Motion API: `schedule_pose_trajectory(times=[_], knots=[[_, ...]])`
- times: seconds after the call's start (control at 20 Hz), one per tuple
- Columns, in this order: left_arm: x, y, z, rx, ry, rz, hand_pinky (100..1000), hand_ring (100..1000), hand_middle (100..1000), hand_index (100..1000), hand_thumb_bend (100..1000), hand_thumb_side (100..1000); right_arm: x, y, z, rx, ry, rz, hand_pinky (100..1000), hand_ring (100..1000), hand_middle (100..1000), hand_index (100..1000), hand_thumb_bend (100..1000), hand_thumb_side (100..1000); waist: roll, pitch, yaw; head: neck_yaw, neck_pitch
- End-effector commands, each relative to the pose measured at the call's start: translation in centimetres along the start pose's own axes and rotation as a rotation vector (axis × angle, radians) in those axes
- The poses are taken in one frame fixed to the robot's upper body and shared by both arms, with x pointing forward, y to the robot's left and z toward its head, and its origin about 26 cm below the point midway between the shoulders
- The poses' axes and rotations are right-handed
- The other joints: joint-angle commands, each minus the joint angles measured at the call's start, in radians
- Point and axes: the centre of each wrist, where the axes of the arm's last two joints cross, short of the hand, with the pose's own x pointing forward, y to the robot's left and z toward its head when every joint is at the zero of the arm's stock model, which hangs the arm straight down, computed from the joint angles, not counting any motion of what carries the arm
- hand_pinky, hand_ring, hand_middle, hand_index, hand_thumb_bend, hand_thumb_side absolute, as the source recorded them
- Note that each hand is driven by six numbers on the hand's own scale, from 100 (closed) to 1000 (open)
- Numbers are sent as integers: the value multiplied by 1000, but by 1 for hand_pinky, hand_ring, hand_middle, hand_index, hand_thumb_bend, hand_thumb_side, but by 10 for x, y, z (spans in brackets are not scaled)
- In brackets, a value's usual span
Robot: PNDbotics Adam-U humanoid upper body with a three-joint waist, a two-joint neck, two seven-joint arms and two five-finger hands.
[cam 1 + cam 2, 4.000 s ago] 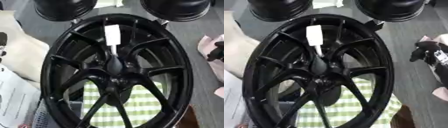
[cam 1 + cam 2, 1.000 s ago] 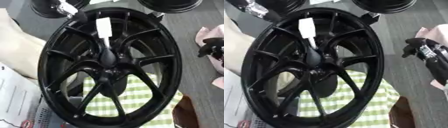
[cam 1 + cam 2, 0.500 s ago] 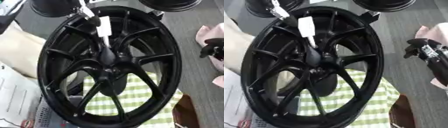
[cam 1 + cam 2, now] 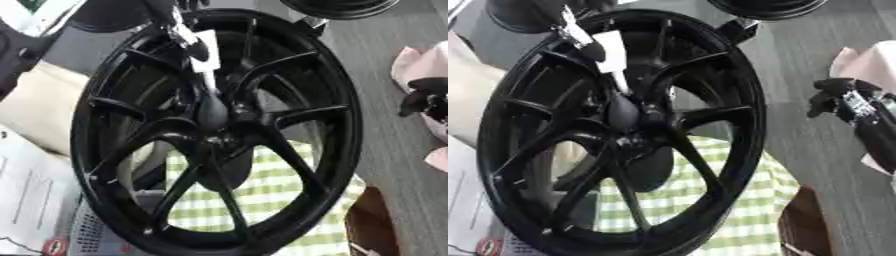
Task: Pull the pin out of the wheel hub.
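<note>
A black multi-spoke wheel lies flat across the centre of the right eye view, its hub left of centre. A pin with a white tag projects up from the hub. The left hand comes in from the upper left, its fingers at the white tag; whether they pinch it cannot be told. The right hand sits at the right edge, fingers curled, well apart from the wheel, in front of a pink cloth. A green-and-white checked cloth lies behind the lower spokes. Two more black wheels show at the top edge
</note>
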Motion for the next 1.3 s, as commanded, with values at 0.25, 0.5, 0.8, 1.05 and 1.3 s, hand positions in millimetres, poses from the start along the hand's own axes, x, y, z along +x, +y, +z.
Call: schedule_pose_trajectory(times=[0.25, 0.5, 0.8, 1.05, 1.3], knots=[[12, 6, 7, -94, 71, 56, 809, 788, 667, 793, 793, 363, 7, -2, -3, 4, -12, 25, 824, 580, 578, 745, 100, 709, -3, -7, 2, -10, -37], [23, 1, 10, -84, 86, 21, 810, 785, 670, 805, 772, 368, 7, -1, -4, 5, -13, 25, 824, 580, 577, 745, 100, 711, -4, 1, 5, -18, -69], [31, -6, 11, -77, 102, -22, 802, 769, 666, 795, 740, 351, 6, 0, -4, 3, -8, 20, 824, 580, 577, 745, 100, 713, -5, 10, 8, -18, -81], [27, -8, 9, -40, 175, -68, 803, 754, 651, 777, 654, 353, 4, 0, -3, -1, -1, 21, 824, 580, 577, 745, 100, 715, -4, 12, 10, -15, -89], [23, -6, 6, -23, 204, -66, 788, 733, 610, 742, 612, 348, 3, 1, -2, 0, 5, 19, 824, 581, 577, 745, 100, 716, -4, 13, 9, -9, -92]])
